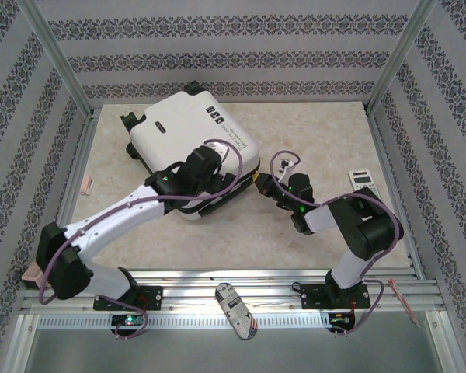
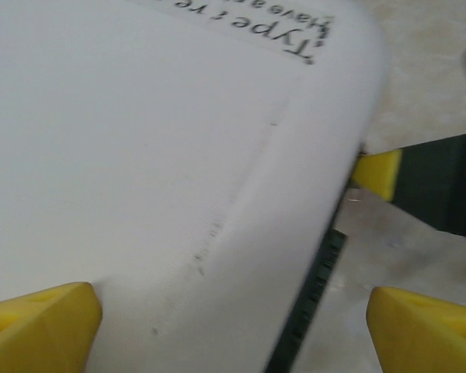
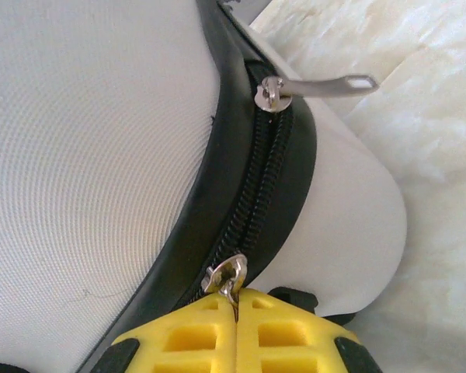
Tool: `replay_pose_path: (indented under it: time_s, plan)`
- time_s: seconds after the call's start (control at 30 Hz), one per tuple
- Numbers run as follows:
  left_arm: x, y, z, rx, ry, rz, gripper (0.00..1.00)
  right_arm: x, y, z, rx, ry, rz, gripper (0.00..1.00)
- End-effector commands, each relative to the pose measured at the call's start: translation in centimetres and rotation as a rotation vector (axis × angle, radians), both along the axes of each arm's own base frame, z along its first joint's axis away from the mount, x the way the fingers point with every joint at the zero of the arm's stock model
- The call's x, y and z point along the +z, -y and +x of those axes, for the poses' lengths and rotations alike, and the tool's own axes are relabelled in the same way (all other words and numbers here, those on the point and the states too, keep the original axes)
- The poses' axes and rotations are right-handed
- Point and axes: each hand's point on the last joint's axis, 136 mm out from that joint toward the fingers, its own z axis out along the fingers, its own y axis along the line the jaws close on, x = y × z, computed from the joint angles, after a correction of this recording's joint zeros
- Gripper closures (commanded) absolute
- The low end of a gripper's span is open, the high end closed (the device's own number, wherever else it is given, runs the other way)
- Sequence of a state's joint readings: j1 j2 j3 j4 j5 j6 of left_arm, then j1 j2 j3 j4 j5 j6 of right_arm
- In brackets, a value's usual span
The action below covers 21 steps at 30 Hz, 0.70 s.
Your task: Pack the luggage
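Right wrist view: my yellow fingertips point(image 3: 190, 334) are closest of all, pressed flat together. Right jaws clenched on a zipper pull point(image 3: 227, 278); its small metal ring is pinched in the seam between the pads. The pull sits on the black zipper band point(image 3: 252, 202), which rounds a corner of the luggage point(image 3: 85, 155), with white shell on both sides of the band. A second pull point(image 3: 318, 85) lies farther along the band, loose, its tab sticking out over the pale marbled surface point(image 3: 435, 194).

Left wrist view: left jaws spread wide, grasping nothing. One yellow pad point(image 2: 39, 326) hangs over the white lid, the other past the shell's edge, over the surface. The rounded corner of the luggage lies between them. Cannot tell whether the near pad touches the shell. Black print runs along the lid's upper part. Past the shell's edge shows a yellow tip of my right jaws.

Top view: luggage closed, lying flat, turned at a slant on the far-left part of the surface. Left jaws are above its near-right corner. Right jaws meet that same corner from the right. A small white flat item point(image 1: 363, 180) lies near the right edge, well apart from the luggage. A pink strip point(image 1: 87, 184) lies at the left edge.
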<state>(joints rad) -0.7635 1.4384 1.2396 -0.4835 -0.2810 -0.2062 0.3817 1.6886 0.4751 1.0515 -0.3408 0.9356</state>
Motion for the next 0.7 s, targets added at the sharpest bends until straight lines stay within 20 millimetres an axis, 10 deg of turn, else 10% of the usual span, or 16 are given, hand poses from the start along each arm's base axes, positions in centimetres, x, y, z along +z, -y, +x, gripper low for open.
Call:
replay_pose_path:
  time_s: [0.0, 0.67]
  plan:
    - [-6.0, -6.3, -0.6, 0.209, -0.155, 0.288, 0.1, 1.5, 1.9, 2.2, -0.047, 0.046, -0.042, 1.0]
    - [-11.6, -6.6, -3.1, 0.062, -0.231, 0.265, 0.12, 3.0, 3.4, 6.6, 0.171, -0.044, -0.101, 1.0]
